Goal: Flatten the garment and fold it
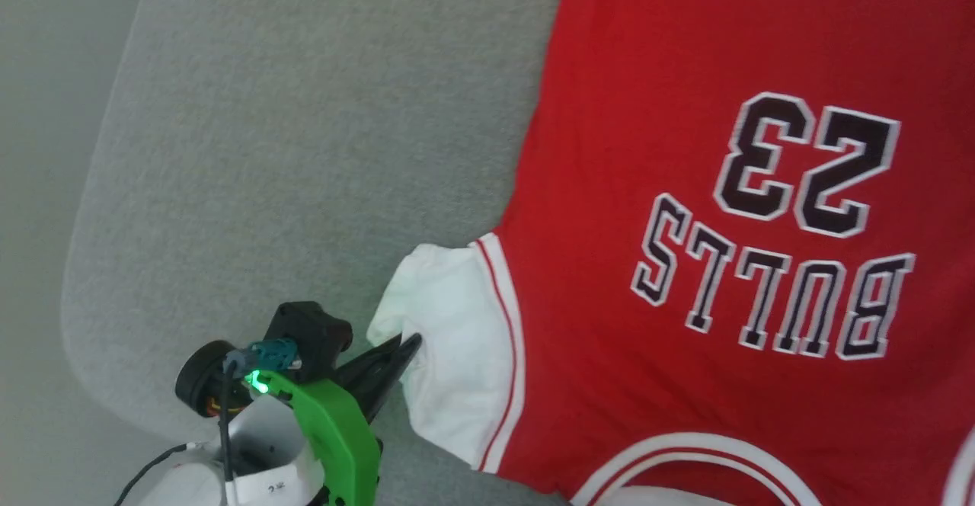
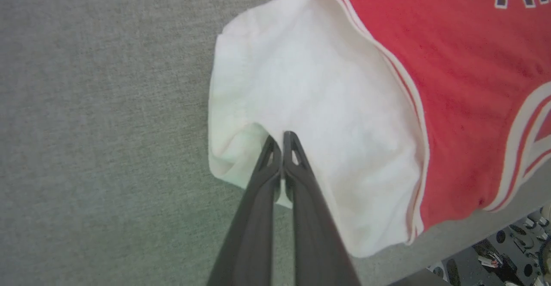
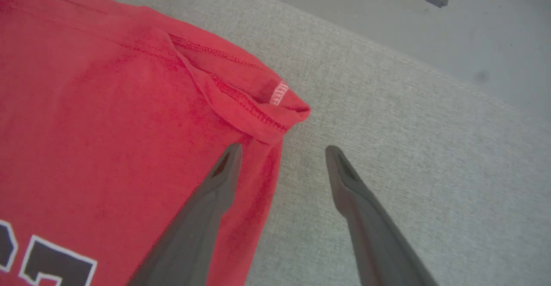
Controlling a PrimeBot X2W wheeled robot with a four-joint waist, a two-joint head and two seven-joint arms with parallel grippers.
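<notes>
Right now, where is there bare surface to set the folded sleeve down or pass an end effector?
Bare grey surface lies wide open left of the garment, beyond its white sleeve. More is bare beside the hem corner, by the open right end effector. Crowded: the near edge, where the left end effector pinches the sleeve.

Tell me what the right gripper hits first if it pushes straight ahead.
Probably the folded-over hem corner of the shirt, just beyond the right gripper; past it, gray cushion. Depth is unclear.
</notes>
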